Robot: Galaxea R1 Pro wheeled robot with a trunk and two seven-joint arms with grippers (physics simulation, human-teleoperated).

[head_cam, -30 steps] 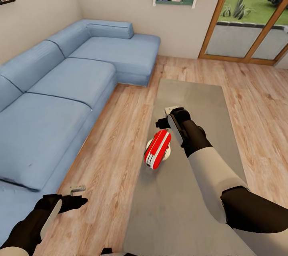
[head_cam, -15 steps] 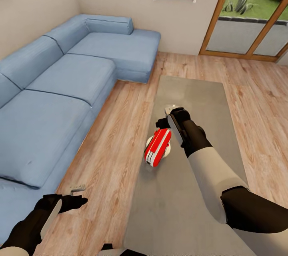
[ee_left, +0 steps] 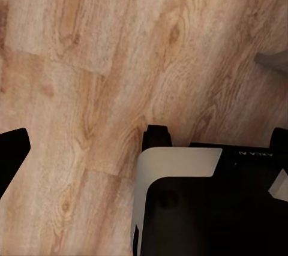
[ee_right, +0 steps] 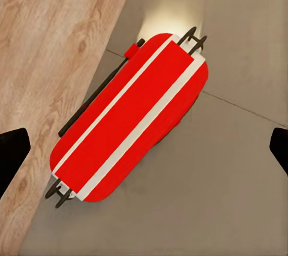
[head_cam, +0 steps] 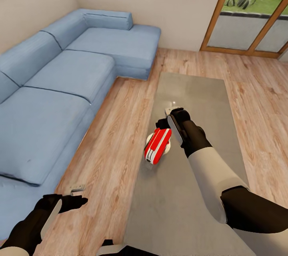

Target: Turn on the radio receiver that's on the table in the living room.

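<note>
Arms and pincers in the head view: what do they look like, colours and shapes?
Both arms are alike: glossy black wrist housings with a pale grey-white strip along each. The right arm has a white forearm shell and a black elbow segment. The right pincer has one black finger and one light grey tip. The left pincer is built the same: a black finger and a pale grey one. No cables show.

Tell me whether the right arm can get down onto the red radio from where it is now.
Probably yes. The right gripper hangs just beyond the radio receiver near the table edge, fingers spread wide, and the right wrist view looks straight down on the radio with nothing between them.
</note>
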